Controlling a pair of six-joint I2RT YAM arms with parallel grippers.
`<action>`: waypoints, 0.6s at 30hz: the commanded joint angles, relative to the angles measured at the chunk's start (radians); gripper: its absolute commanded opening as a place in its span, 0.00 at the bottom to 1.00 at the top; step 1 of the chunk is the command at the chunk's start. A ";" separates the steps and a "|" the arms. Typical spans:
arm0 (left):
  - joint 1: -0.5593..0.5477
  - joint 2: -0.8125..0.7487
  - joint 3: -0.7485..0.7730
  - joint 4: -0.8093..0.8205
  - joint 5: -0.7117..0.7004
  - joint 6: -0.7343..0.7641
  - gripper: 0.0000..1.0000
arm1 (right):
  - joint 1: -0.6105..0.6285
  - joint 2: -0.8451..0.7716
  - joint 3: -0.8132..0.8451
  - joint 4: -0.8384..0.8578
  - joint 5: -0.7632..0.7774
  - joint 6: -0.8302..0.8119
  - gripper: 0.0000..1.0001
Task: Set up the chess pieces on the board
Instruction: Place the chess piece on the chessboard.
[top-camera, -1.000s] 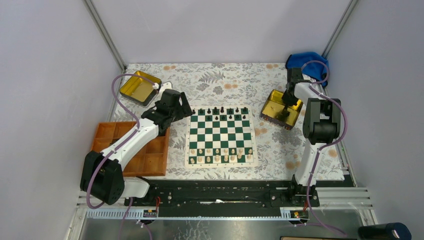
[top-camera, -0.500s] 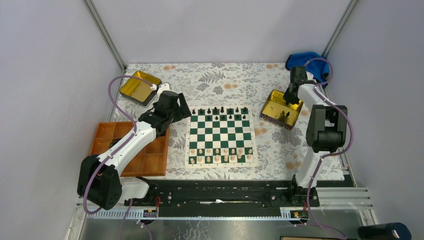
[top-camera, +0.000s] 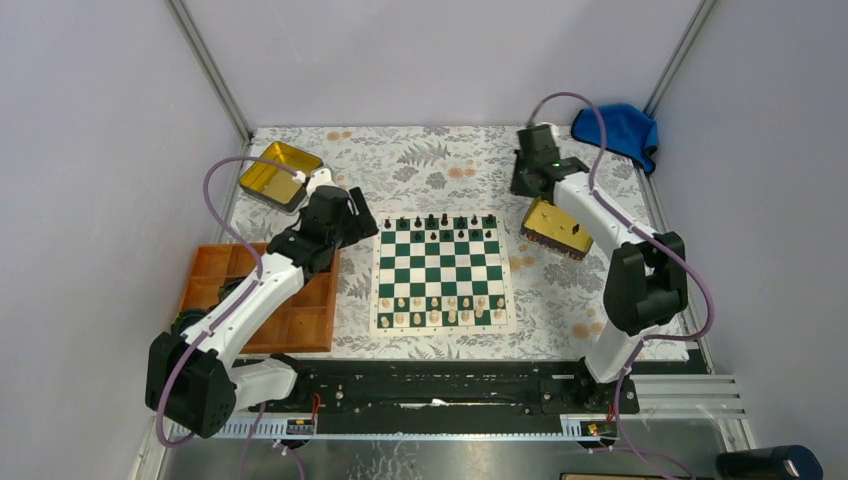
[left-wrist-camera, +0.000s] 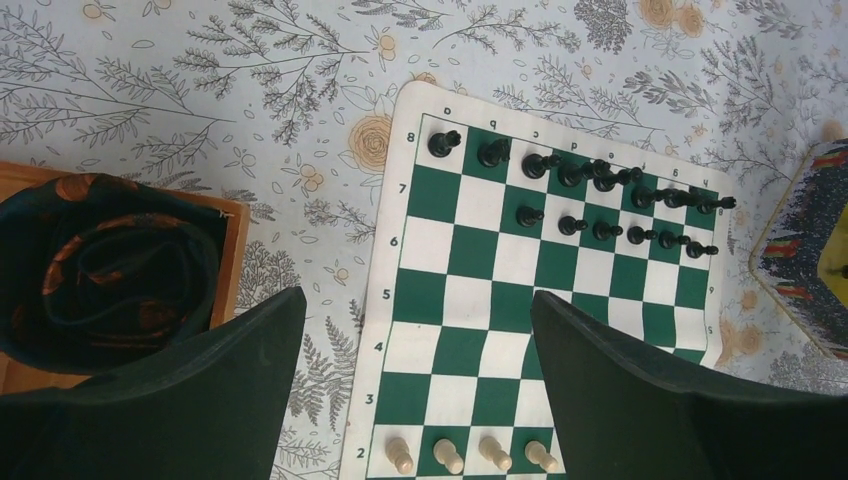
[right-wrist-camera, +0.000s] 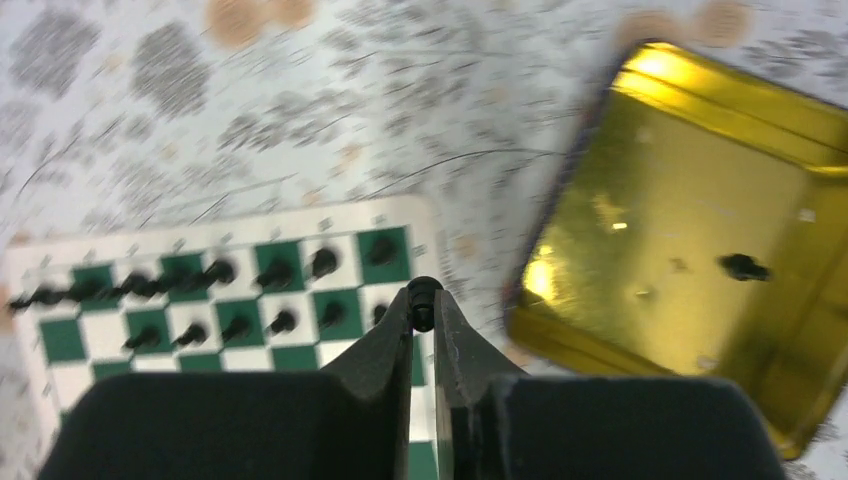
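Swung left off the gold tin (right-wrist-camera: 680, 200), right gripper (right-wrist-camera: 422, 318) pinches a black chess piece (right-wrist-camera: 424, 288), perhaps a pawn; left gripper (left-wrist-camera: 418, 297) hangs wide just left of the board (left-wrist-camera: 560, 270).

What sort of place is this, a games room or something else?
Probably a robotics lab test cell: a left arm and right arm bolted to a metal rail, plain walls boxing it in, and a chessboard on a floral tablecloth.
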 joint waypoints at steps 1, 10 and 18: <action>-0.004 -0.048 -0.021 -0.013 -0.033 -0.003 0.91 | 0.137 -0.016 0.080 -0.020 -0.033 -0.046 0.00; -0.004 -0.144 -0.068 -0.057 -0.036 -0.018 0.91 | 0.391 0.174 0.272 -0.059 -0.042 -0.108 0.00; -0.004 -0.224 -0.089 -0.102 -0.047 -0.026 0.91 | 0.510 0.326 0.413 -0.055 -0.071 -0.150 0.00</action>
